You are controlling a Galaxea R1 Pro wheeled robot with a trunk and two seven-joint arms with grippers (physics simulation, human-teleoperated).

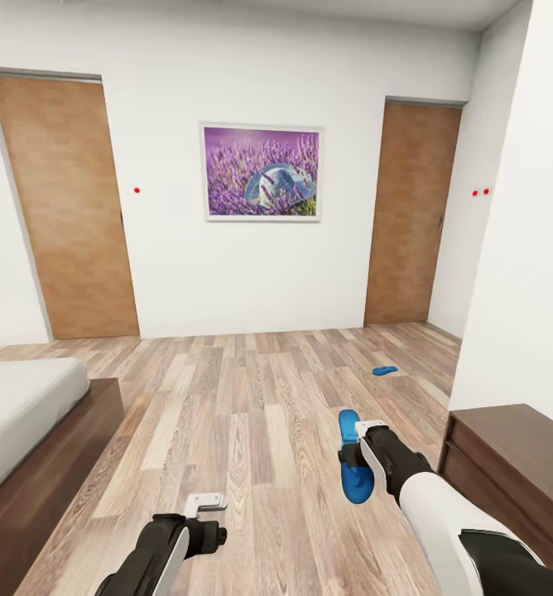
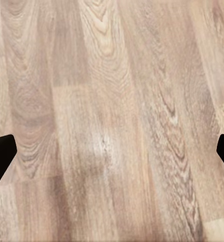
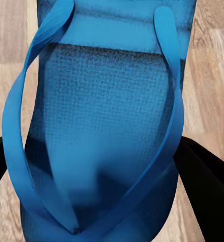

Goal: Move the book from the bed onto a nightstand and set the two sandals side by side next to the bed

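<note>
- Your right pincer (image 1: 353, 463) is clamped on a blue sandal (image 1: 353, 454), which it holds lengthwise above the wooden floor (image 1: 252, 430), the toe end pointing back towards you.
- Through the right wrist camera the sandal (image 3: 106, 141) sits right under the pincer, its blue straps meeting in a V near the lens, and a dark finger (image 3: 207, 186) presses against each long edge.
- Your left pincer (image 1: 204, 515) hangs low over bare floor with its jaws apart; the left wrist camera shows dark fingertips (image 2: 1, 159) at the two sides of the picture and wood planks (image 2: 112, 121) between them.
- The second blue sandal (image 1: 384, 370) lies flat on the floor well beyond your right pincer, towards the right-hand door (image 1: 411, 215) in the far wall.
- The bed (image 1: 20, 414) is out to the left of your left pincer, only a corner of its off-white mattress and dark wood frame in the head view; I can't see a book on that part.
- A dark reddish-brown wooden cabinet (image 1: 516, 463) stands just to the right of your right arm, against the white wall; I can't tell whether it's the nightstand.
- Ahead of both pincers, on the far wall, there's a lavender picture (image 1: 262, 172) between two wooden doors, the other being the left-hand door (image 1: 61, 207).
</note>
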